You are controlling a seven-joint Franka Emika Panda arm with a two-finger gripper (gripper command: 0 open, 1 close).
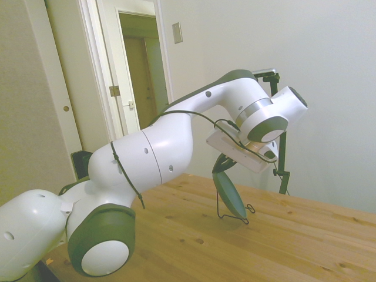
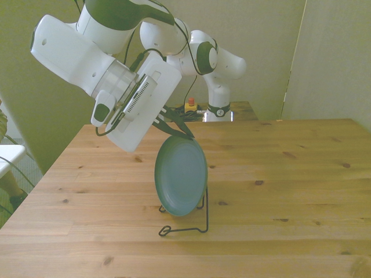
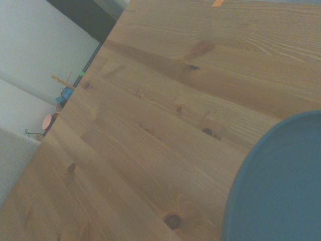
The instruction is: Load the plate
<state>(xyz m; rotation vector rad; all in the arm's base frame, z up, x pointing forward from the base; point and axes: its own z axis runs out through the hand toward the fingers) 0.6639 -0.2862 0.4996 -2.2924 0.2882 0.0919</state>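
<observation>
Overhead, arm arched above the table [image 2: 290, 174], wrist bent down and tilted toward the front view's left. Gripper [image 2: 174, 124] at the top rim of the plate [image 2: 181, 174], dark fingers [image 2: 181, 128] clamped on that rim. Plate on edge, near upright, leaning slightly, lower edge seated in the thin black wire stand [image 2: 191, 227] mid-table. Teal face turned toward the front camera. Close wrist camera: teal curve [image 3: 281, 186] over bare wood planks.
</observation>
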